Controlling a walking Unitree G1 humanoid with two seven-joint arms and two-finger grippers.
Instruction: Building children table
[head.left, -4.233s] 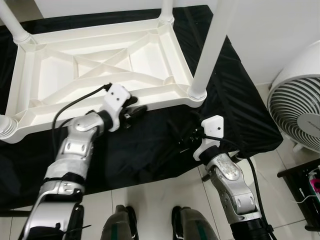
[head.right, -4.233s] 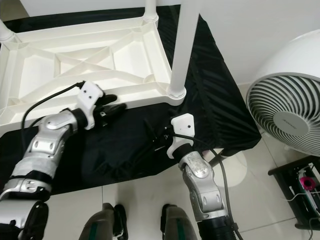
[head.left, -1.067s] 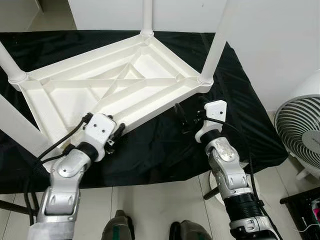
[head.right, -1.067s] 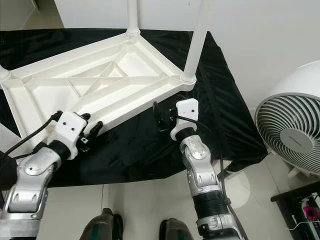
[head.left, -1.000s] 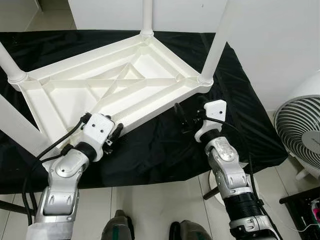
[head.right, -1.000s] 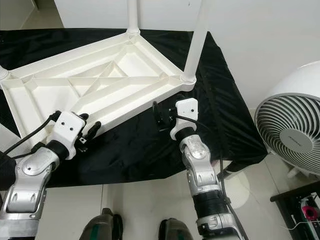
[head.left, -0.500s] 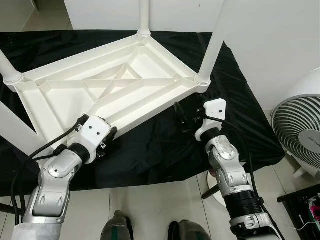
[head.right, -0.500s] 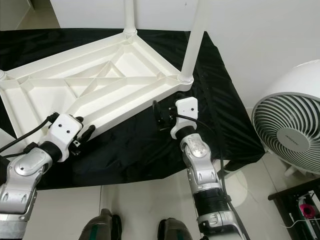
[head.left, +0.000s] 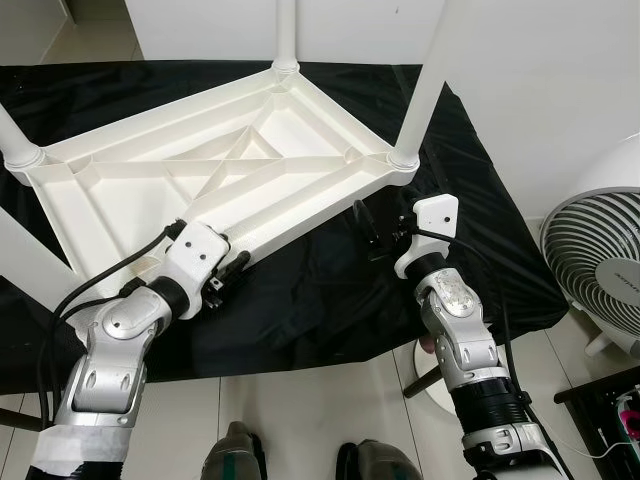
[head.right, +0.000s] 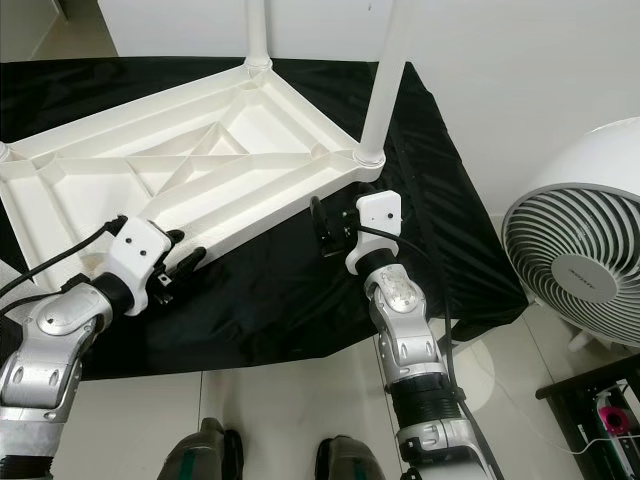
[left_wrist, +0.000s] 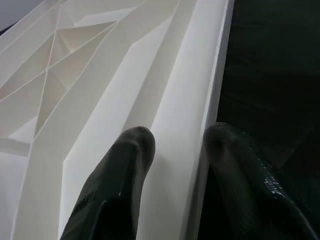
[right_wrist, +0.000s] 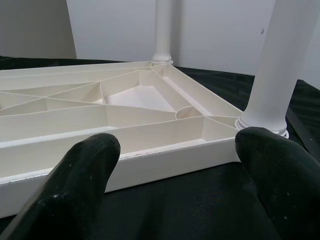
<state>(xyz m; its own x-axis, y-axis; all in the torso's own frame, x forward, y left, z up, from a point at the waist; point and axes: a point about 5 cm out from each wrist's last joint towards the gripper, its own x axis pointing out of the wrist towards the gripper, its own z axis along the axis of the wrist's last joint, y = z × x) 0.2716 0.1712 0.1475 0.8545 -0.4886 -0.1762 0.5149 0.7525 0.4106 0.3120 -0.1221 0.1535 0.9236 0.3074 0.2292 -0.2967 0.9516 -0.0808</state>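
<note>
The white plastic children's table (head.left: 300, 190) lies upside down on a black cloth (head.left: 320, 300), with its round legs (head.left: 420, 90) pointing up. My left gripper (head.left: 235, 270) is at the near rim. In the left wrist view its fingers (left_wrist: 135, 150) stand one inside and one outside the rim wall (left_wrist: 205, 100), open around it. My right gripper (head.left: 368, 228) hovers open just in front of the near right corner. In the right wrist view that corner and its leg (right_wrist: 280, 65) lie beyond the spread fingers (right_wrist: 95, 155).
A white fan (head.left: 600, 250) stands on the tiled floor to the right. A round white pedestal base (head.left: 430, 360) shows under the cloth's near edge. A dark rack (head.left: 610, 400) sits at the lower right. My feet (head.left: 235, 460) are close to the cloth.
Since four seconds ago the table has turned on the cloth and my right gripper has come up to its near right corner. In the last half second the left gripper edged right along the rim.
</note>
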